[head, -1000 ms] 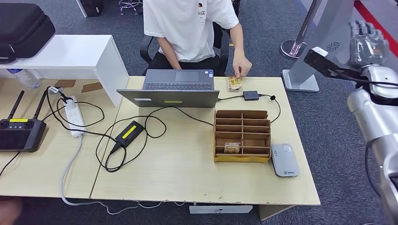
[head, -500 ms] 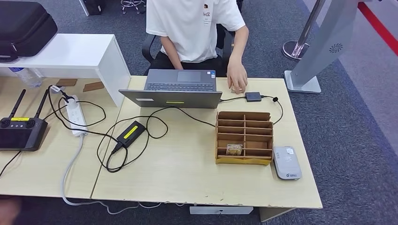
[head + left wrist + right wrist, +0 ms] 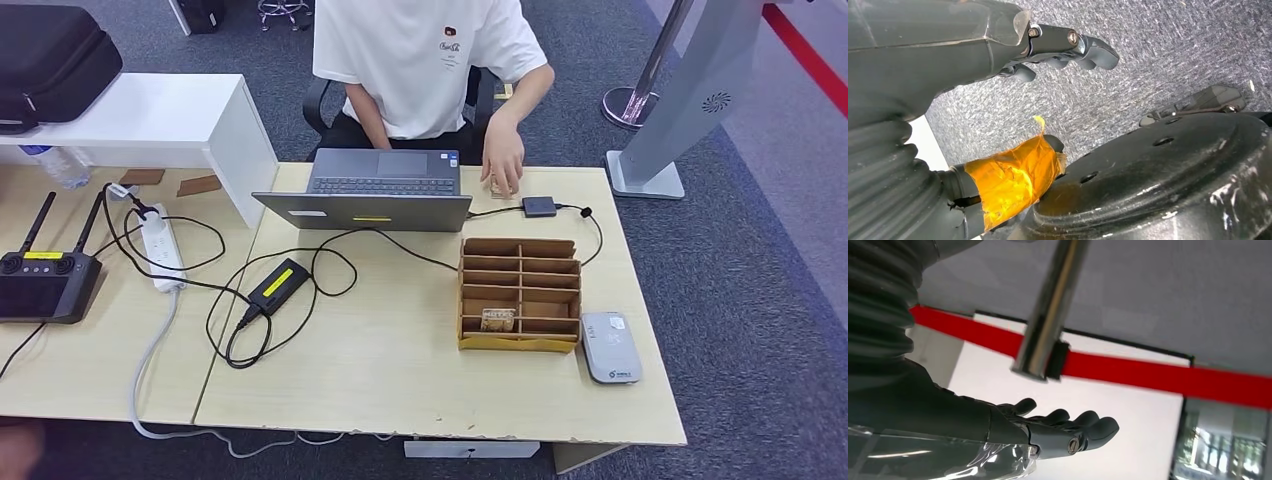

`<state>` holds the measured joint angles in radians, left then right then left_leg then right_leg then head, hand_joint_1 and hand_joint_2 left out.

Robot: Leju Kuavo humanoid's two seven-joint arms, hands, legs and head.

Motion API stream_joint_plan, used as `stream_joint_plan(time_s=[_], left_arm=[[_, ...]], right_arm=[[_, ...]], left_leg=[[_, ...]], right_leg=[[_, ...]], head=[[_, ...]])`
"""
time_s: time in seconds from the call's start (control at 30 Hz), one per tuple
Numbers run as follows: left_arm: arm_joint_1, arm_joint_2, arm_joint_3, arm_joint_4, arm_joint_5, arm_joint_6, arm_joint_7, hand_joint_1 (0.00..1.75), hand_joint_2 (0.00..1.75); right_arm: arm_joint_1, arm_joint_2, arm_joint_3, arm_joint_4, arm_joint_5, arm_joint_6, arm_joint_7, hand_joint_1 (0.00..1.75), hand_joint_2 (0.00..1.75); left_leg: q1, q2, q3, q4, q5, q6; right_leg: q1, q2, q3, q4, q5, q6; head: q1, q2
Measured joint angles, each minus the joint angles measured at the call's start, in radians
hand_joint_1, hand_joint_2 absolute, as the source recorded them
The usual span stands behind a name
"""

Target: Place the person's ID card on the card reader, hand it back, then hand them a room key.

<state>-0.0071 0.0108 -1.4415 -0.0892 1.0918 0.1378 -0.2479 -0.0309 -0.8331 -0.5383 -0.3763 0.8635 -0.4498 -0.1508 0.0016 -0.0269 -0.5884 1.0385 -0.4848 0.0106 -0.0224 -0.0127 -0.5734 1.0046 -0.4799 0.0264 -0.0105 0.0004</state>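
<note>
Room key (image 3: 497, 319) lies inside cardboard organizer (image 3: 519, 292); both hands' fingers (image 3: 1073, 422) spread, holding nothing.

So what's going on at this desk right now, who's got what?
A person in a white shirt sits behind the laptop, with a hand resting on a small card lying on the table beside it. The robot isn't handling anything yet: its left hand hangs over the carpet with nothing in it, and its right hand is held out, fingers extended, also holding nothing. The grey card reader sits bare beside the cardboard organizer, which has one card in a slot.
</note>
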Motion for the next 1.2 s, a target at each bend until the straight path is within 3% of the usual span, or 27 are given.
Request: stream_joint_plan(time_s=[0.1, 0.23, 0.37, 0.77, 1.2], left_arm=[[0.000, 0.000, 0.004, 0.004, 0.000, 0.000, -0.001, 0.00, 1.75], [0.000, 0.000, 0.007, 0.009, 0.000, -0.001, -0.002, 0.00, 0.00], [0.000, -0.003, 0.009, 0.016, 0.002, 0.005, 0.003, 0.00, 1.75], [0.001, -0.023, 0.031, 0.047, 0.006, 0.020, 0.035, 0.00, 1.75], [0.008, -0.036, 0.035, 0.054, 0.003, 0.061, 0.041, 0.00, 1.75]], right_arm=[[0.025, 0.040, -0.043, 0.025, 0.008, -0.006, -0.003, 0.00, 1.75], [0.041, 0.071, -0.082, 0.048, 0.027, 0.006, 0.005, 0.00, 1.75], [0.051, 0.150, -0.129, 0.074, 0.061, 0.010, 0.029, 0.00, 1.75], [0.046, 0.490, -0.200, 0.140, 0.126, 0.049, 0.117, 0.00, 1.75], [0.027, 0.711, -0.254, 0.164, 0.155, 0.096, 0.164, 0.00, 1.75]], left_leg=[[0.000, 0.003, 0.001, 0.000, 0.000, 0.000], [0.000, 0.007, 0.003, -0.001, 0.000, 0.000], [0.001, 0.008, 0.003, -0.001, 0.000, -0.001], [0.002, 0.011, 0.005, -0.002, 0.000, -0.005], [0.002, 0.011, 0.005, -0.003, 0.000, -0.006]], right_leg=[[0.000, 0.002, 0.000, 0.000, 0.000, 0.000], [0.000, 0.006, 0.000, 0.000, 0.000, -0.001], [0.001, 0.006, 0.001, 0.000, 0.001, -0.001], [0.003, 0.010, 0.001, 0.002, -0.001, -0.004], [0.003, 0.010, 0.001, 0.003, -0.001, -0.005]], head=[[0.000, 0.000], [0.000, 0.000], [0.001, 0.000], [0.001, 0.000], [0.000, 0.000]])
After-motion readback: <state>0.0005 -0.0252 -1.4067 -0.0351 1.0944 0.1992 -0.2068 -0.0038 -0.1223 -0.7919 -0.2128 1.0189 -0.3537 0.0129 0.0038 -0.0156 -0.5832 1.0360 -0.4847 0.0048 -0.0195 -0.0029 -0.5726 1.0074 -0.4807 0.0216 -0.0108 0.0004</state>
